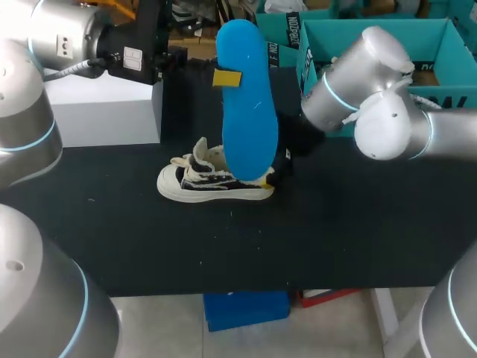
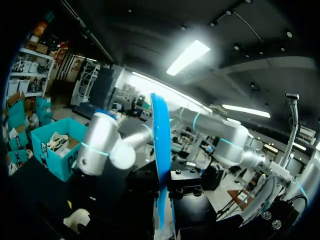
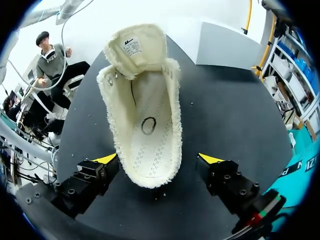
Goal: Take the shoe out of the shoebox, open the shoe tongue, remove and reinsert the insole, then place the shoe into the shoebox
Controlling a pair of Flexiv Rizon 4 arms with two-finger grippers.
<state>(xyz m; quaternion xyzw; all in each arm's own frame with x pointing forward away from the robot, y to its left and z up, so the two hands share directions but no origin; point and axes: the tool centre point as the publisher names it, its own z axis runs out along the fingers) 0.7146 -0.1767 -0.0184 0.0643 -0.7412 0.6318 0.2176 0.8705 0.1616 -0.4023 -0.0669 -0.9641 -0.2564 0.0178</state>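
From above, our left gripper pinches the blue insole upright over the shoe at table centre. The shoebox lies at the shoe's 2 o'clock. In the left wrist view the insole runs edge-on at that gripper's 12 o'clock. In the right wrist view our right gripper stands wide, fingers at the heel's 3 and 9 o'clock, not clamped. We judge the insole light and bendy, so grip it mid-length.

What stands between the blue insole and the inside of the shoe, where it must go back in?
Nothing visible. The shoe lies open and bare inside, its tongue pulled forward. The right gripper has its open fingers on either side of the heel, not over the opening. The blue insole stands upright over the heel end.
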